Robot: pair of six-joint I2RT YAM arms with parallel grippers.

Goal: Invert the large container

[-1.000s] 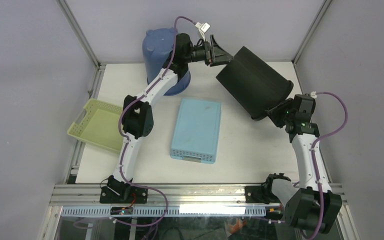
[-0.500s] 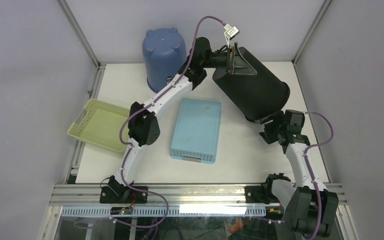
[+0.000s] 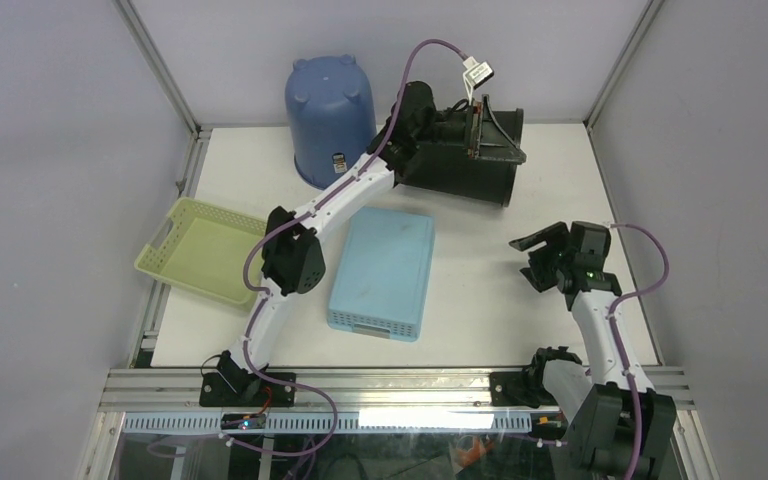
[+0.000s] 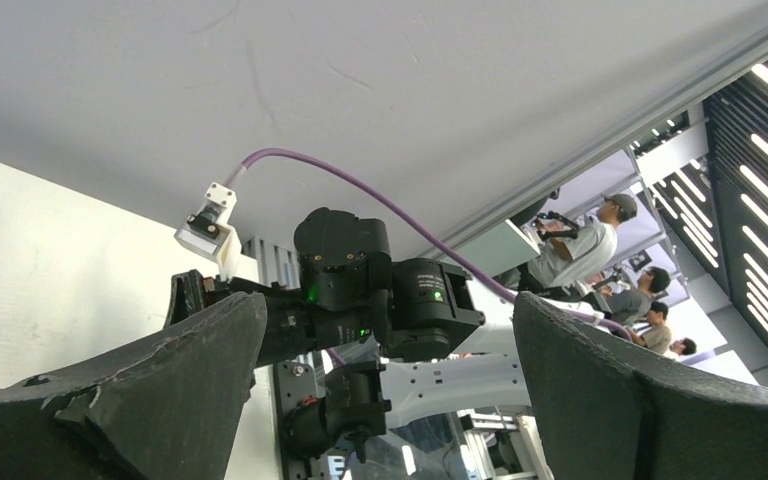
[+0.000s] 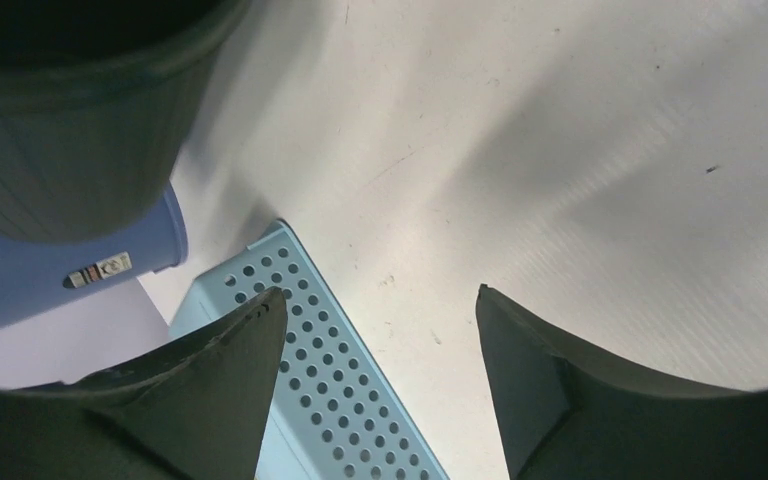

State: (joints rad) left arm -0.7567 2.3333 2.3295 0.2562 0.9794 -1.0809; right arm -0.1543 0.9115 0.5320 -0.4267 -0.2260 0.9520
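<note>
Top view: we see large black container [image 3: 460,180] lying on side at back of table [image 3: 490,310], beside inverted blue bucket [image 3: 330,105]; left gripper [image 3: 490,135] at its upper side; right gripper [image 3: 528,260] well apart.
Left wrist: fingers [image 4: 160,400] spread wide, nothing between.
Right wrist: we see fingers [image 5: 200,400] splayed, empty.

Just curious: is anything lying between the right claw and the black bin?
Nothing: in the top view, only bare white table lies between the right claw and the black bin.
</note>
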